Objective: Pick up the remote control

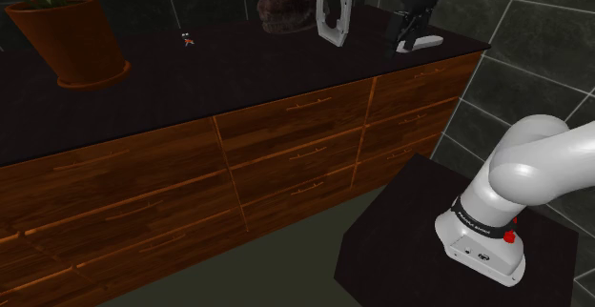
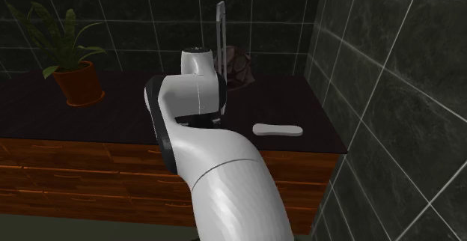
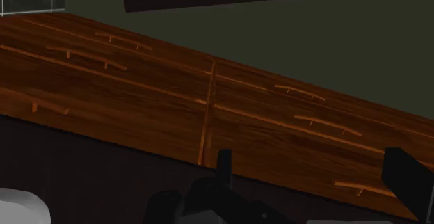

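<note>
The remote [image 2: 277, 130] lies flat near the right end of the dark desk [image 2: 112, 120], close to its near edge. It looks slim, stiff and light, with a smooth white shell that could slip, so I would pinch it across its narrow width at mid-length. The pincer [image 1: 417, 29] hangs off to one side of it, fingers spread and empty. Farther back stand a tall white frame [image 1: 336, 5] and a brown lump [image 1: 286, 10], and a potted plant [image 1: 67, 38] sits far left. Nothing seems to block the way.

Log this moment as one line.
phase: pre-grasp | gripper: open, empty | remote control: lying flat on dark countertop, not grasped
</note>
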